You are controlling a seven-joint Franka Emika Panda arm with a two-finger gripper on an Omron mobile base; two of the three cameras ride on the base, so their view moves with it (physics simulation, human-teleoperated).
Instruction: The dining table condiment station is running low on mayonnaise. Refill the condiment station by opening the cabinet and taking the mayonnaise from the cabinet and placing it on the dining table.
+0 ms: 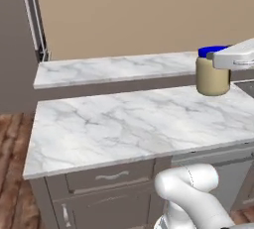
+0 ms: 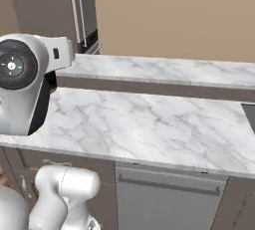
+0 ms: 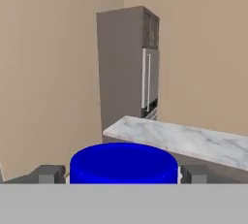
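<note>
Blue lid front and centre in the hand view: the mayonnaise [image 3: 123,164] sits right between the pincer [image 3: 123,174] tips, one grey fingertip [image 3: 48,174] on each flank of the lid. Each tip sits just beside the lid's side, and whether they press it or merely frame it, I cannot tell from here; the jaws stand wide apart, spread about as broad as the jar itself.

Over to the left base view, and there is the jar [image 1: 212,72], upright, cream body and blue cap, with the white hand [image 1: 237,57] reaching in from the right and covering part of the lid. Its base meets the dining table [image 1: 124,124] at the far right corner of the marble top, near the back edge; whether it rests on the stone or hangs a touch above it is not clear.

Behind that slab runs a second marble counter [image 1: 109,69], further back, against the beige wall.

From the right base view the arm's big round joint [image 2: 22,84] looms at the left, above the marble worktop [image 2: 149,124].

Beyond the lid in the hand view stands a tall grey-brown unit [image 3: 128,68] with a silver handle, at the far end of the counter.
</note>
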